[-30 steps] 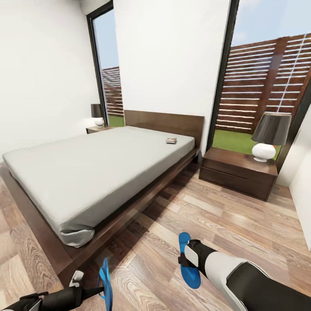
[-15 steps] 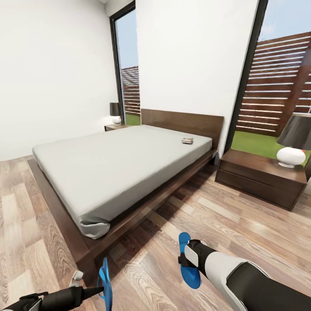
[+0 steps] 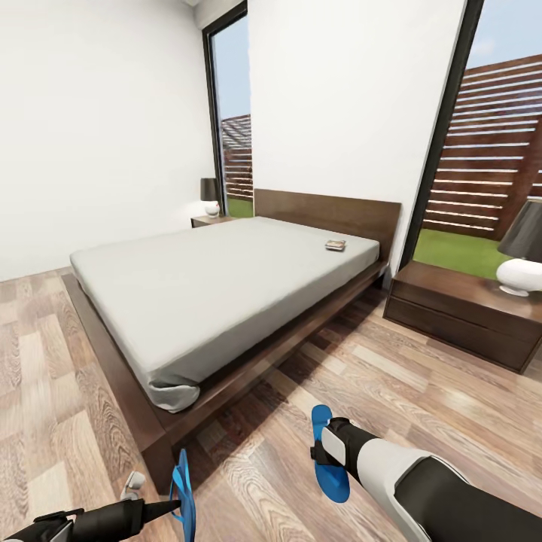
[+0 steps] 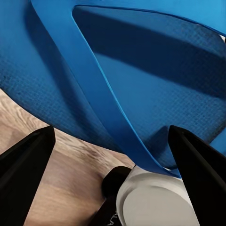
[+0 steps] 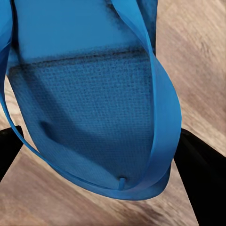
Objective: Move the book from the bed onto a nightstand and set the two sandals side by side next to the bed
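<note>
L gripper [image 3: 172, 509] has its jaws clamped on a blue sandal [image 3: 183, 495], held on edge above the floor [image 3: 421, 391] near the bed [image 3: 218, 293] corner. R gripper [image 3: 322, 452] jaws grip the 2nd sandal [image 3: 328, 455], flatter. Book [image 3: 336, 245] lies on the bed by the headboard; nightstand [image 3: 467, 312] right of the bed

A blue sandal [image 5: 89, 94] spans most of the frame, its thin strap [image 5: 165, 94] looping down the right. Black fingers [image 5: 202, 165] flank it low at both edges, over wood-plank floor [image 5: 197, 56].
</note>
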